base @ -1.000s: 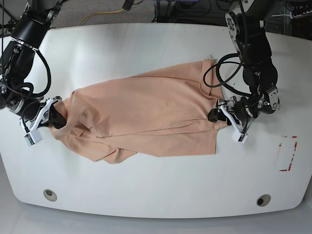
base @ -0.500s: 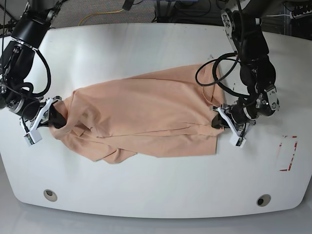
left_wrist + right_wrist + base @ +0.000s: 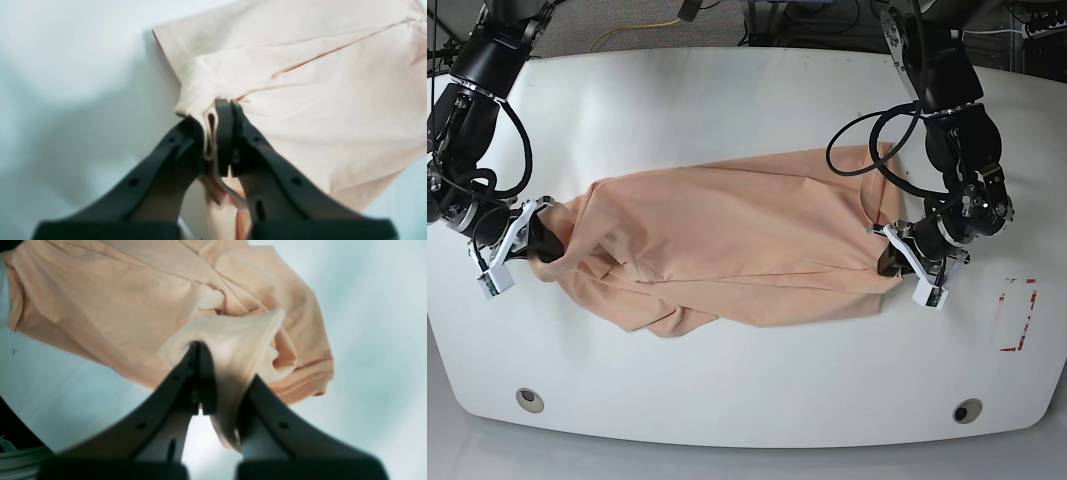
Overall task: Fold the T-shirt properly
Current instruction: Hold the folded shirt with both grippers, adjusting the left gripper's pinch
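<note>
peach cotton T-shirt (image 3: 737, 245) crumpled on white table (image 3: 747, 390) | left gripper (image 3: 218, 133) pinching right hem | right gripper (image 3: 218, 373) pinching left edge

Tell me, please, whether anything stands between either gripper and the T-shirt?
Nothing visible does: the left gripper and the right gripper are each shut directly on fabric at opposite ends of the T-shirt.

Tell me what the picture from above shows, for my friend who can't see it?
A peach T-shirt lies stretched sideways on a white table, with a robot arm gripping each end. The right gripper pinches bunched cloth at the picture's left edge of the shirt, and the left gripper is shut on the opposite edge. The shirt looks wrinkled, not neatly folded yet.
</note>
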### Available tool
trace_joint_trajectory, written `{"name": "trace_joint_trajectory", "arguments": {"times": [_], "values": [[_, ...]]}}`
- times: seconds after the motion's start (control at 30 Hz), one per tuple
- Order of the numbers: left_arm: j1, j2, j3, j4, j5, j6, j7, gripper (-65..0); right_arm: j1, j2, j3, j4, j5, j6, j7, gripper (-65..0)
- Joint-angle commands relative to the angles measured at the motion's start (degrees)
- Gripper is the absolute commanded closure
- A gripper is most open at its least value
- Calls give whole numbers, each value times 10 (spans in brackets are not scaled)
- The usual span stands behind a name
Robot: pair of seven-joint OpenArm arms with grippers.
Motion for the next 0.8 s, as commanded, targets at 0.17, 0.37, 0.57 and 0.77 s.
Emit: {"name": "trace_joint_trajectory", "arguments": {"times": [0.17, 0.37, 0.57, 0.77], "values": [[-13, -5, 0, 13, -8, 3, 46, -153, 12, -2, 3, 8, -24, 1, 14, 0], [-1, -4, 3, 10, -8, 3, 48, -157, 11, -4, 3, 8, -25, 1, 14, 0], [-1, -4, 3, -7, -8, 3, 46, -158, 12, -4, 3, 8, -26, 1, 14, 0], [-12, -5, 1, -45, -8, 3, 44, -160, 12, -4, 3, 8, -26, 1, 14, 0]]}}
